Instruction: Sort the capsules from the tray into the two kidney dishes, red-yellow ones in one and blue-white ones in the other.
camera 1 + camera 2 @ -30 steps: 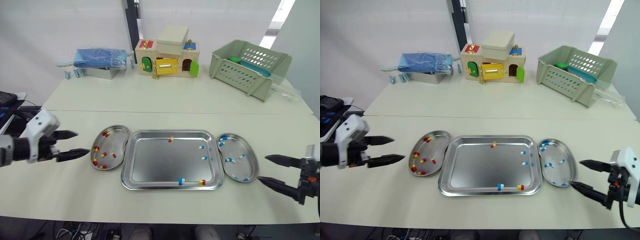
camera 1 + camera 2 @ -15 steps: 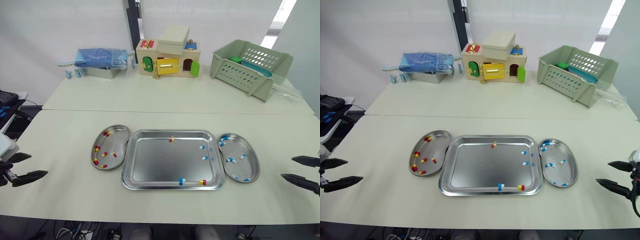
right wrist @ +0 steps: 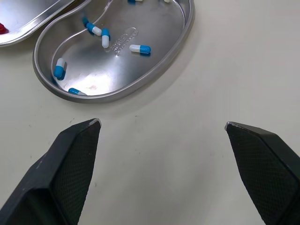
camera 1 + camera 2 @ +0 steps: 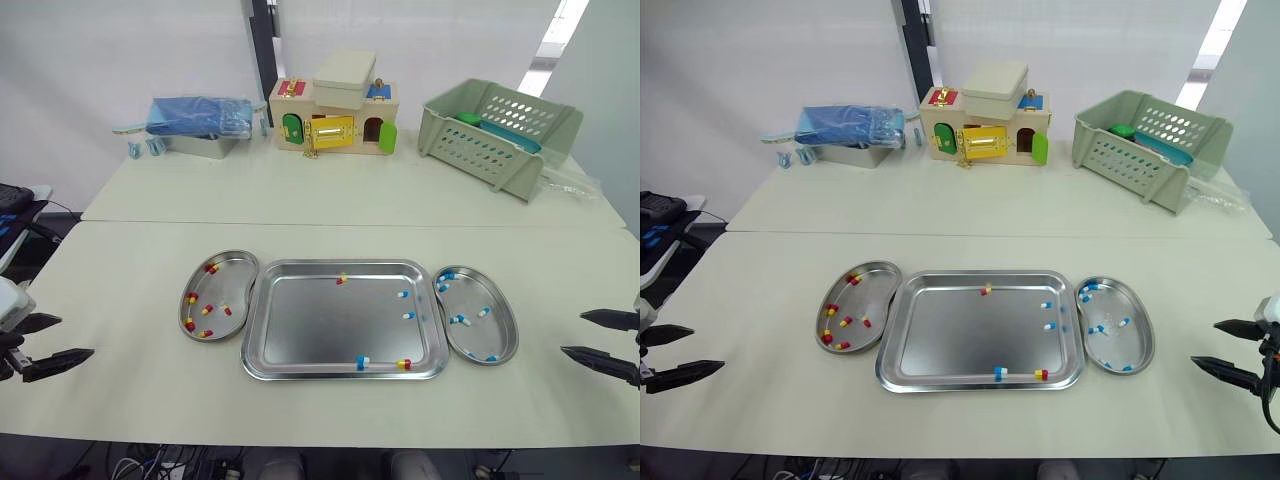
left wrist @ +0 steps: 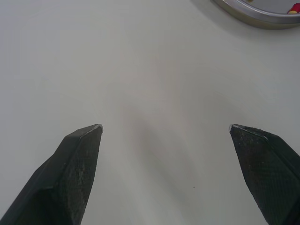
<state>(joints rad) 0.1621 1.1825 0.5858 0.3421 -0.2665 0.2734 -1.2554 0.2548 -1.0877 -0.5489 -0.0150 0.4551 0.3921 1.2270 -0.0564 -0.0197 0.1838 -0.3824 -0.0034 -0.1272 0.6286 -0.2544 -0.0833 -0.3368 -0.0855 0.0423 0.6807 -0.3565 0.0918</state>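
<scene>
Left eye view showed the tray [image 4: 320, 325] between two dishes on the table [image 4: 300, 205], with five capsules [image 4: 409, 315] left in it. The left dish [image 4: 228, 282] held red-yellow ones and the right dish [image 4: 500, 322] held blue-white ones. The left gripper [image 4: 76, 336] and right gripper [image 4: 573, 332] were far out at the sides, fingers wide apart, holding nothing.

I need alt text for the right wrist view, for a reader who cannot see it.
The right gripper hangs wide open over the pale table, holding nothing. Beyond it lies a steel kidney dish with several blue-white capsules.
</scene>
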